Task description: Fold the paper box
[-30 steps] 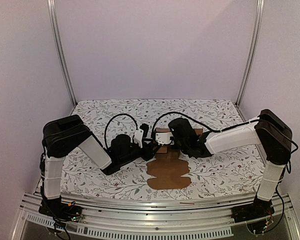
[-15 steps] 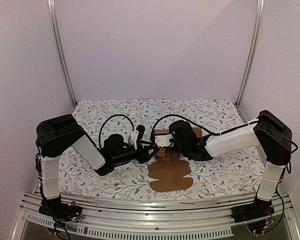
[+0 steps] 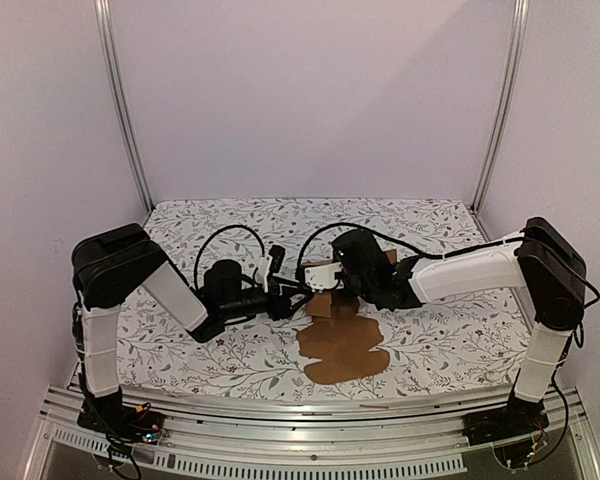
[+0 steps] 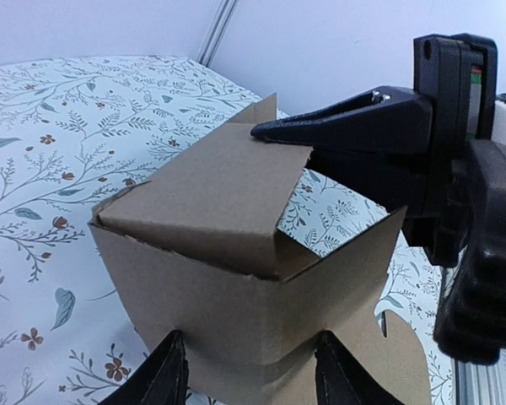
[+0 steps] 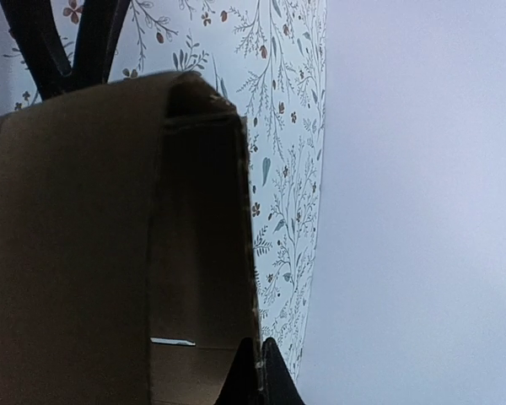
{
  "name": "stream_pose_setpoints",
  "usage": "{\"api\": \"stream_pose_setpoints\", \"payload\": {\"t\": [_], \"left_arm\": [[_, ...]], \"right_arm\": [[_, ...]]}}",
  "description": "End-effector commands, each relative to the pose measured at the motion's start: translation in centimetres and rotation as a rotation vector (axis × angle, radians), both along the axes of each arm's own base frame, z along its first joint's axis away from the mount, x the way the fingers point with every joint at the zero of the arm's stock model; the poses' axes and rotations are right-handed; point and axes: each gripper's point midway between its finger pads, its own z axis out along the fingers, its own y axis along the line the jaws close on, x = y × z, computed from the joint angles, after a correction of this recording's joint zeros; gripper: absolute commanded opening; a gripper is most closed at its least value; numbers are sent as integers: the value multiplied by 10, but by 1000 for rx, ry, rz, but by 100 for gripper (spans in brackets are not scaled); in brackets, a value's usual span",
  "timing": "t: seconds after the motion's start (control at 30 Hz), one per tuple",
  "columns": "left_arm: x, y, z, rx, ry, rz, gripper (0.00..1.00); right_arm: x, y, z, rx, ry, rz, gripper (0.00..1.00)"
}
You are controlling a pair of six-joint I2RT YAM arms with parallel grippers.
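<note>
The paper box (image 3: 344, 346) is brown card: its upright part stands between the two grippers and one flat panel lies on the cloth in front. In the left wrist view the box (image 4: 236, 287) shows a corner towards me, with a top flap folded over. My left gripper (image 4: 251, 364) is open, one fingertip in front of each wall beside that corner. My right gripper (image 4: 266, 132) is shut on the edge of the top flap. The right wrist view shows the right gripper (image 5: 253, 359) pinching a thin card edge of the box (image 5: 84, 253). From above, the left gripper (image 3: 286, 298) and right gripper (image 3: 310, 284) meet at the box.
A floral tablecloth (image 3: 430, 330) covers the table. Metal frame posts (image 3: 125, 120) stand at the back left and back right (image 3: 500, 110). A slotted rail (image 3: 310, 415) runs along the near edge. Pale walls close in the back and sides.
The left arm has drawn back slightly to the left. The right gripper and the upright part of the box have hardly moved. The flat panel moved slightly.
</note>
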Motion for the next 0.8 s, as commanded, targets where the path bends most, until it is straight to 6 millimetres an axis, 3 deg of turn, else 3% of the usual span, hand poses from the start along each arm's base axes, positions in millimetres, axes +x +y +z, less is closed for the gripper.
{"api": "stream_pose_setpoints", "payload": {"t": [0.0, 0.3, 0.53, 0.77], "left_arm": [[6, -1, -9, 40, 10, -5, 51], [19, 5, 0, 75, -38, 70, 52], [21, 2, -2, 142, -68, 83, 52], [26, -4, -1, 215, -158, 245, 53]], "right_arm": [[5, 12, 17, 65, -20, 21, 0], [16, 20, 20, 112, -168, 33, 0], [8, 18, 14, 102, -175, 33, 0], [-7, 18, 5, 92, -168, 23, 0]]}}
